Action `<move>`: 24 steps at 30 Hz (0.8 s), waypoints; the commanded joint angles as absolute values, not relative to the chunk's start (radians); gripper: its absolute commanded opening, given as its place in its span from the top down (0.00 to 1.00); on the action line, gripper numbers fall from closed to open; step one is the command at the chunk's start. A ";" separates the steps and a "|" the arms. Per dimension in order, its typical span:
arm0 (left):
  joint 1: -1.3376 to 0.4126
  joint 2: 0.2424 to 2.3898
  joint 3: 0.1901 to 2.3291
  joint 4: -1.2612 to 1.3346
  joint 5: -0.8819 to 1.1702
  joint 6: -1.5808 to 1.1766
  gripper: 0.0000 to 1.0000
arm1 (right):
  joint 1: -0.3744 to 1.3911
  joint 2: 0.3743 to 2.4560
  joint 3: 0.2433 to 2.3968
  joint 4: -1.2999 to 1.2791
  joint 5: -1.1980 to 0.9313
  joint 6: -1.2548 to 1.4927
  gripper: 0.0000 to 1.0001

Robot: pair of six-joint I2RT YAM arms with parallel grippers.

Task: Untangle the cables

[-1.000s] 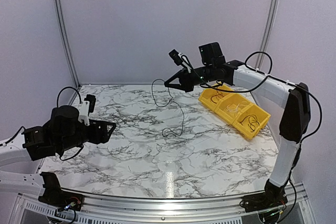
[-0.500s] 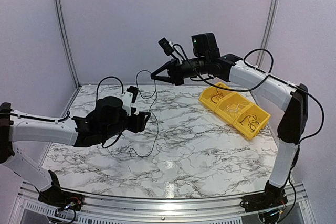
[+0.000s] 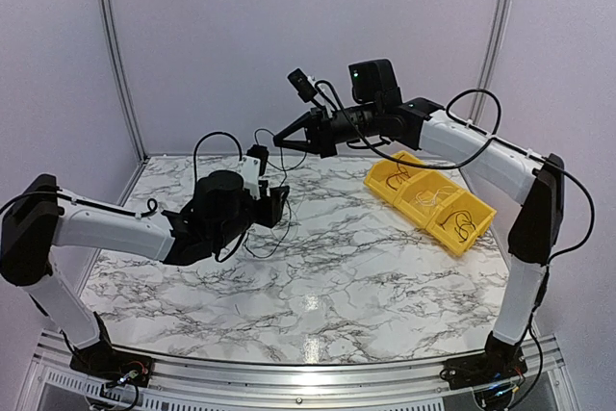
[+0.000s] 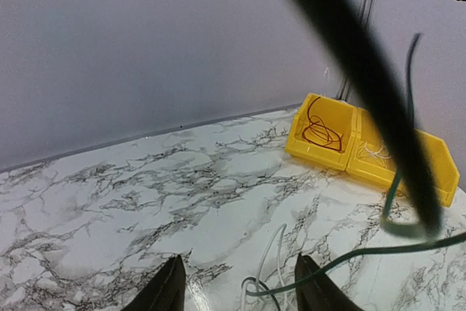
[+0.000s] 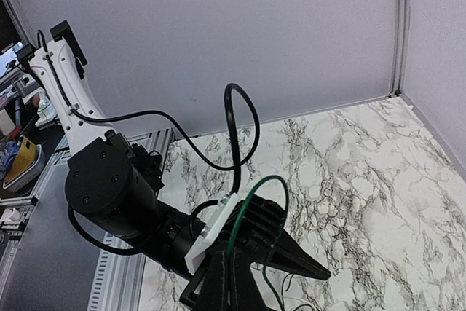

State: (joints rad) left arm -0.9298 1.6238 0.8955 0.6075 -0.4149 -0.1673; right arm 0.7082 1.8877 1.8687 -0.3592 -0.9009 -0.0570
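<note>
My right pincer (image 3: pixel 281 142) is clenched on the cables (image 4: pixel 349 255) and holds them high over the table (image 3: pixel 385 267). My left pincer (image 4: pixel 240 290) is open, near the hanging part. If I pull hard, the loops could tighten into 1 knot.

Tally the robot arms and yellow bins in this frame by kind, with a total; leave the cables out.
Robot arms: 2 (left arm, right arm)
Yellow bins: 3 ()
Total: 5
</note>
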 commanded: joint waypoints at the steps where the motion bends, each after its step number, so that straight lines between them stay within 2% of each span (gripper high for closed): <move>1: -0.914 1.686 0.938 0.695 -0.419 -0.144 0.52 | 0.719 1.892 1.940 -0.363 -0.929 -0.068 1.00; 4: -0.904 1.741 0.948 0.758 -0.388 -0.168 0.63 | 0.718 1.888 2.000 -0.365 -0.941 -0.045 1.00; 8: -0.902 1.823 0.981 0.797 -0.376 -0.194 0.67 | 0.718 1.898 2.138 -0.387 -0.946 -0.021 1.00; 13: -0.900 1.905 1.015 0.804 -0.314 -0.216 0.77 | 0.718 1.895 2.256 -0.371 -0.949 0.038 1.00; 19: -0.898 1.948 0.968 0.805 -0.274 -0.276 0.83 | 0.708 1.888 2.380 -0.268 -0.924 0.154 1.00; 24: -0.901 1.939 0.864 0.807 -0.261 -0.333 0.84 | 0.671 1.885 2.464 -0.169 -0.863 0.225 1.00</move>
